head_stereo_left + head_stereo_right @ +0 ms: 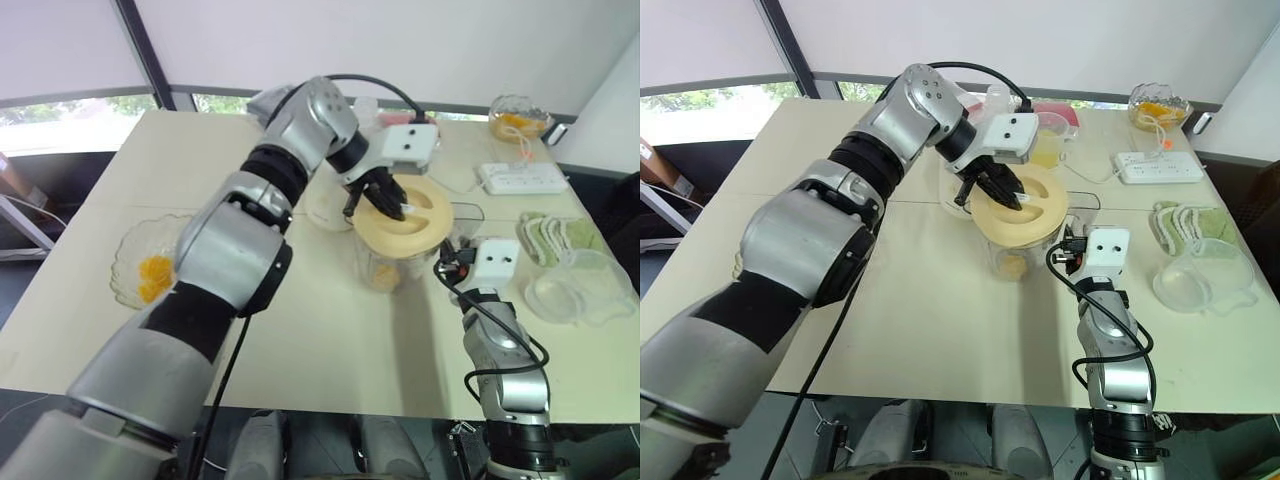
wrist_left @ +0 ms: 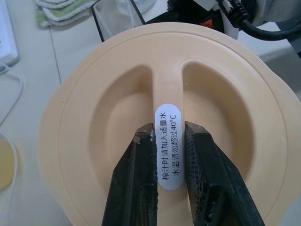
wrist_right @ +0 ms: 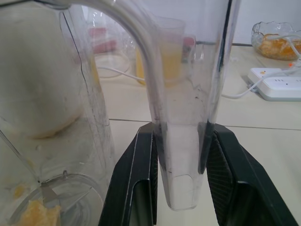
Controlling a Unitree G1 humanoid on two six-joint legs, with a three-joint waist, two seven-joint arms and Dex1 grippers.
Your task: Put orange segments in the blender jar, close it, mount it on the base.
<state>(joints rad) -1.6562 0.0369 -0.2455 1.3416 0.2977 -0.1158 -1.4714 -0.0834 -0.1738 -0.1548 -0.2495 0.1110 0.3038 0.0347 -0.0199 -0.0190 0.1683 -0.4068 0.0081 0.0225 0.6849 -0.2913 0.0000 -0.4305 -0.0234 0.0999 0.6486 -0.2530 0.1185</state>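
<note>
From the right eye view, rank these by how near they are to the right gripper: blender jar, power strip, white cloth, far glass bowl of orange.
1. Blender jar: its handle sits between the fingers of the right gripper.
2. White cloth: on the table, to the gripper's right.
3. Power strip: farther back on the right.
4. Glass bowl: at the far right corner of the table.

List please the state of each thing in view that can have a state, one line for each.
lid: on top of the blender jar, its ridge pinched by the left hand
blender jar: upright on the table, orange segments inside
jar handle: clamped by the right hand
scalloped bowl: holds segments
</note>
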